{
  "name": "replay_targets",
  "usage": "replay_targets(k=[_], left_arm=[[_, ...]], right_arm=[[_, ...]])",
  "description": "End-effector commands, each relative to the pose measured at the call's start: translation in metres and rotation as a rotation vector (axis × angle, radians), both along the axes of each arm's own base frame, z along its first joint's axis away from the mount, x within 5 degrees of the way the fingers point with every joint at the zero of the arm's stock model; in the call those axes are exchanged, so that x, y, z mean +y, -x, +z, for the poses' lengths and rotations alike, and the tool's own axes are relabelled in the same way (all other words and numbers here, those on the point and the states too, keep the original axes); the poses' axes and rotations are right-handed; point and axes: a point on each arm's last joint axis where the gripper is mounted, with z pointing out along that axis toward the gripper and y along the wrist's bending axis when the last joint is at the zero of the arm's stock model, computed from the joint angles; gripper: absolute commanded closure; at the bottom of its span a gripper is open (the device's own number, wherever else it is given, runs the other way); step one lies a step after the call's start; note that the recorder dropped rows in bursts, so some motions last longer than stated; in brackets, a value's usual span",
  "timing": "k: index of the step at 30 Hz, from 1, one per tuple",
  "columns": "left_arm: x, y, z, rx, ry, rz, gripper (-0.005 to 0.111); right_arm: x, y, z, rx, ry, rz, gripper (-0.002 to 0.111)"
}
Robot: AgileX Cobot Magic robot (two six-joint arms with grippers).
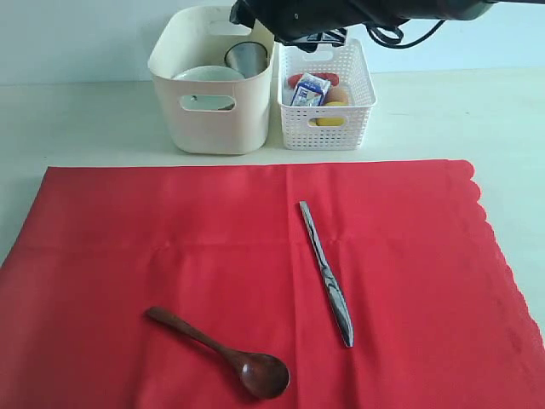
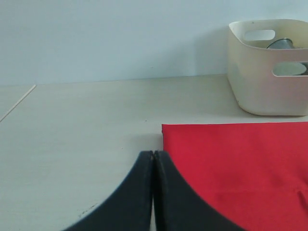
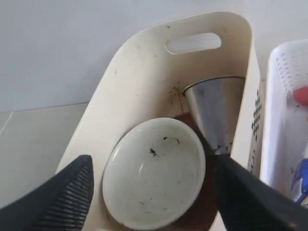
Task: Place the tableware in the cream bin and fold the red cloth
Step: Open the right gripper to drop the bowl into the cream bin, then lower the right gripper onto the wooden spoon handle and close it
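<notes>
The cream bin (image 1: 209, 119) stands at the back and holds a white speckled bowl (image 3: 154, 173) on a brown plate (image 3: 195, 211), with a steel cup (image 3: 216, 108) leaning beside them. My right gripper (image 3: 151, 163) hovers open over the bowl, gripping nothing; its arm (image 1: 324, 17) reaches in from the top right. The red cloth (image 1: 255, 256) lies spread flat. On it rest a silver knife (image 1: 325, 273) and a dark wooden spoon (image 1: 223, 354). My left gripper (image 2: 153, 155) is shut and empty, held well above the table, short of the cloth's far left corner (image 2: 166, 129).
A white perforated basket (image 1: 326, 119) with a milk carton and food stands right next to the cream bin. Bare pale table (image 2: 72, 125) lies left of the cloth and behind it. A wall is close behind the bins.
</notes>
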Motion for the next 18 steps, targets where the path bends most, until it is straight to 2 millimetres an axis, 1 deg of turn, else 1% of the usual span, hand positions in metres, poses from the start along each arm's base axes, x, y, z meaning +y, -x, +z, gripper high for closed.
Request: replay_targets(k=[1,7,11,13,15,18], left_arm=[[0.0,0.0,0.0,-0.007,0.009,0.002,0.104],[0.0,0.0,0.0,-0.007,0.009,0.002,0.104],[0.0,0.0,0.0,-0.007,0.009,0.002,0.104],[0.0,0.0,0.0,-0.007,0.009,0.002,0.104],[0.0,0.0,0.0,-0.007,0.009,0.002,0.104],[0.0,0.0,0.0,-0.007,0.009,0.002,0.104]], right_arm=[[-0.005,0.01,0.025,-0.049,0.082,0.091,0.039],[-0.014,0.029,0.064,-0.146,0.231,0.198,0.04],[-0.023,0.047,0.086,-0.148,0.351,0.279,0.046],[-0.027,0.058,0.091,-0.103,0.397,0.326,0.052],[-0.031,0.069,0.095,-0.04,0.435,0.376,0.061],[-0.033,0.085,0.092,0.05,0.467,0.466,0.076]])
